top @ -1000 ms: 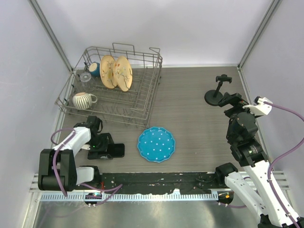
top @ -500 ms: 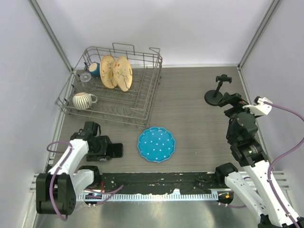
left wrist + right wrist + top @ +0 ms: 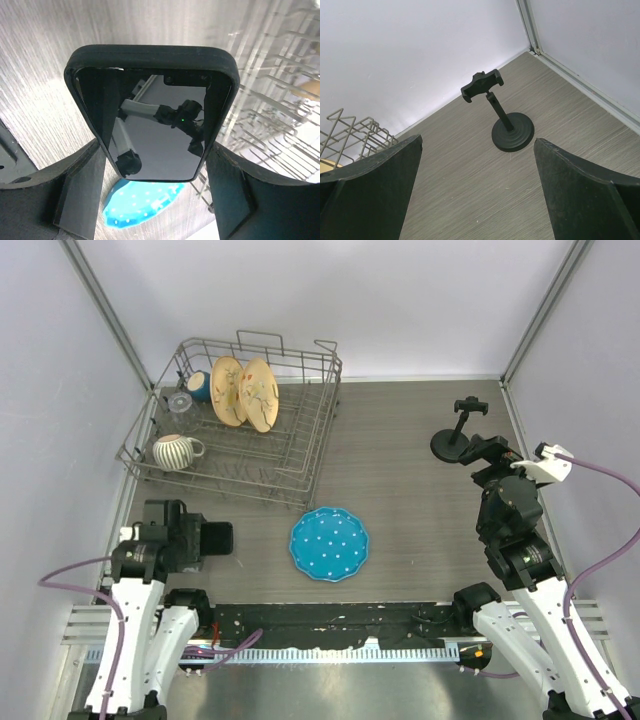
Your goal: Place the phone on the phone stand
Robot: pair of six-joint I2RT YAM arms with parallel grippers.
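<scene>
Woodgrain table (image 3: 420, 520), glossy phone (image 3: 150, 110), disc-footed stand (image 3: 512, 133)

Blue plate (image 3: 135, 207) in full view to the right of the phone (image 3: 150, 110)

White link shells and black joints on the left arm (image 3: 125, 620) and right arm (image 3: 520, 560) — purple cables (image 3: 592, 467) loop alongside; end effector fingers (image 3: 370, 190) are matte black.

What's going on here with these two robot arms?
The left claw grips the phone at the near left. The phone stand sits empty at the far right, just ahead of the right claw, which is open and holding nothing. The phone isn't on the stand yet.
</scene>
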